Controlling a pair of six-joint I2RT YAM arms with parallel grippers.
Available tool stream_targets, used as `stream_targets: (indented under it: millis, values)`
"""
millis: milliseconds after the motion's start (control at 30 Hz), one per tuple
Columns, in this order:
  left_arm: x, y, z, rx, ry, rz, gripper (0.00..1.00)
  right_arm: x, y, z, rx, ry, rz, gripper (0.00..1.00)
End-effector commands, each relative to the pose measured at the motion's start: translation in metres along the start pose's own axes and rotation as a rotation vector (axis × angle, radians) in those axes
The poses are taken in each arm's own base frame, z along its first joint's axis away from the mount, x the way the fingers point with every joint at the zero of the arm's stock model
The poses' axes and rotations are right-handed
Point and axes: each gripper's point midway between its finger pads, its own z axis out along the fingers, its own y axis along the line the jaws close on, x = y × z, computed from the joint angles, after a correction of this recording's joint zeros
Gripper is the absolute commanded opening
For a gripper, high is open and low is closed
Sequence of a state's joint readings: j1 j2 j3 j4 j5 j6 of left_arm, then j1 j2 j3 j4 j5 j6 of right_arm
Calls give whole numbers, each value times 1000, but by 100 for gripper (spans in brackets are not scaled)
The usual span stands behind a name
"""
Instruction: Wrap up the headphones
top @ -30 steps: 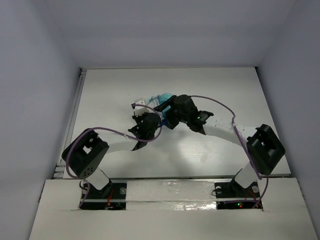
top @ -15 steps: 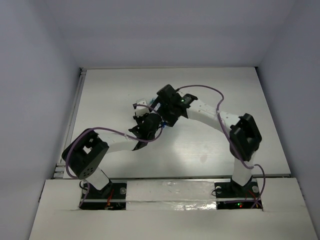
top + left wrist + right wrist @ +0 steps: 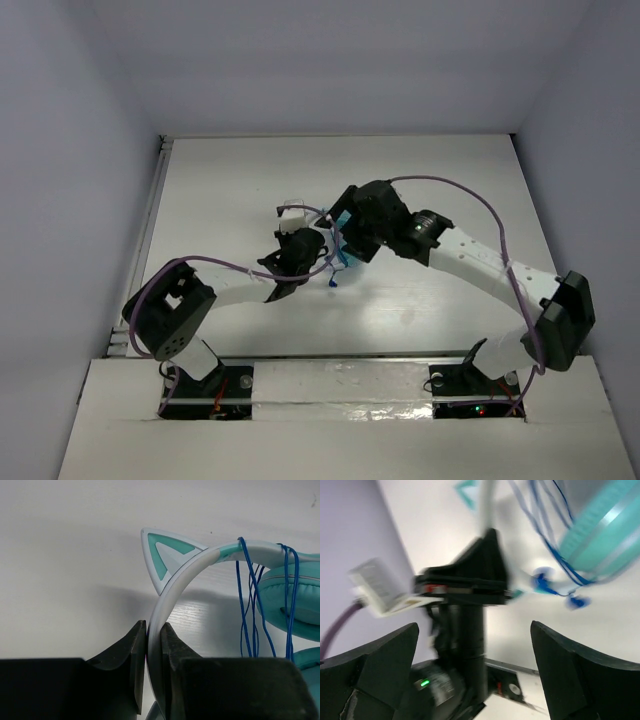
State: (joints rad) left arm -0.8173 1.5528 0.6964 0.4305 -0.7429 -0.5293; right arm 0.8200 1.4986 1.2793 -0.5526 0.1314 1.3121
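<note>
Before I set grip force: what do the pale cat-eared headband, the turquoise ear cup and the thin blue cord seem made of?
Pale blue-white cat-eared headband: smooth rigid plastic, soft sheen, holding its arc in the left gripper. Round turquoise ear cup: probably padded leatherette, matte, seamed. Thin blue cord: likely rubber-coated wire, hanging in limp loops.

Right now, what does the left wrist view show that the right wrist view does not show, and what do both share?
Only the left wrist view: the contact itself, the left gripper with jaws shut on the pale headband of the headphones. Only the right wrist view: the right gripper, jaws open and holding nothing, and the left arm from outside with its white tag. Both: the thin blue cord draped over the headband, and a teal ear cup.
</note>
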Motion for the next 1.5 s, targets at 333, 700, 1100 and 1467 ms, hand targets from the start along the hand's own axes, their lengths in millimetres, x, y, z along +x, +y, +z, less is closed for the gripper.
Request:
stream_targets:
  millis: [333,700,1100,1467]
  values:
    - [-4,-44,-17,232,81,-133,0,-34,30,11,-72,-192,-15,44]
    - [-13,-38,-31,262,75,-103,0,-107,12,-6,13,-443,-29,77]
    - [-36,-31,-38,268,43,-53,0,-166,-26,-41,29,-667,-97,10]
    - [-30,-36,19,256,80,-18,0,-139,-61,-137,-259,-720,-156,12]
